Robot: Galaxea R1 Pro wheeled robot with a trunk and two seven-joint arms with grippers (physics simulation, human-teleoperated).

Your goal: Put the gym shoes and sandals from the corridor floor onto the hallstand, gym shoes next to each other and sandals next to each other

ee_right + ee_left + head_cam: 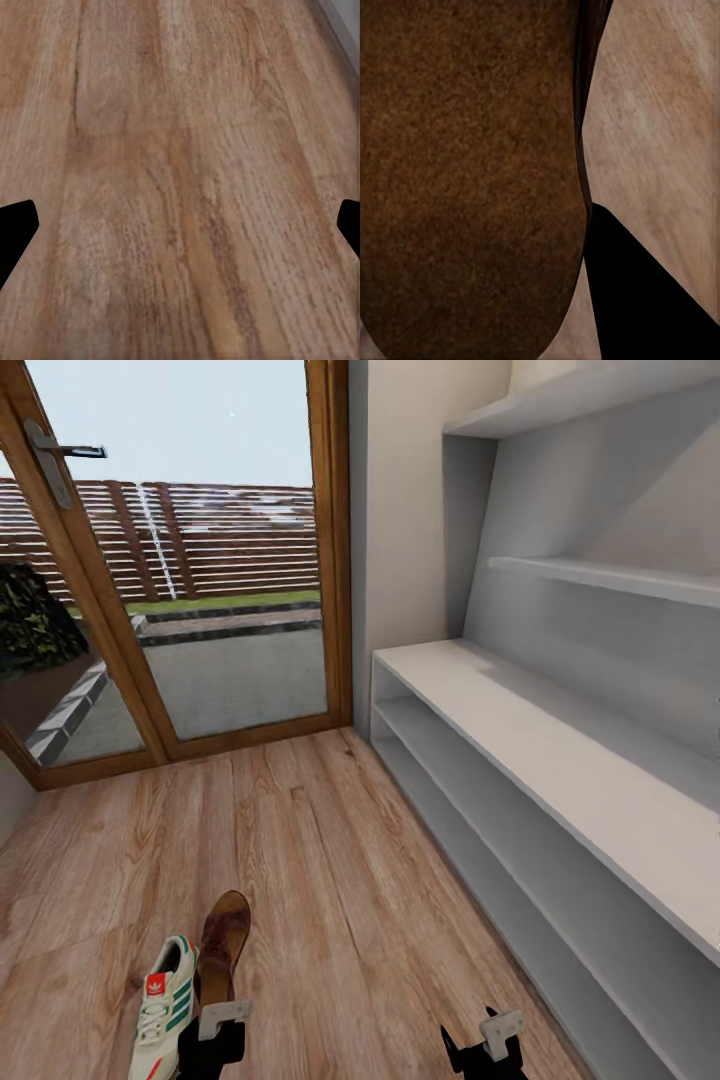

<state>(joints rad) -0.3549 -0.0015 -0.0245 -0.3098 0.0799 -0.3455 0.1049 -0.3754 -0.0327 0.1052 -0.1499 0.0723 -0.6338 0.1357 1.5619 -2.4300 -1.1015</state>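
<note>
Although its grip cannot be told, the left tool (222, 1028) is seen at 1 sandal (222, 945) beside 1 gym shoe (165, 1010) on the corridor floor (320, 880); light, flexible, best pinched at the heel. Right tool (485, 1050) spread wide.

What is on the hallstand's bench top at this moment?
The hallstand bench top holds no shoes where visible. One gym shoe and one sandal are still off it. The shelves' inner depths are hidden.

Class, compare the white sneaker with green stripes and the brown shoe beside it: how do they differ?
The white sneaker with green stripes is pale and laced; the brown shoe is dark reddish-brown leather. The sneaker lies flat on the wood floor; the brown shoe sits at the left gripper, reaching farther forward. Only the brown shoe points roughly doorward.
</note>
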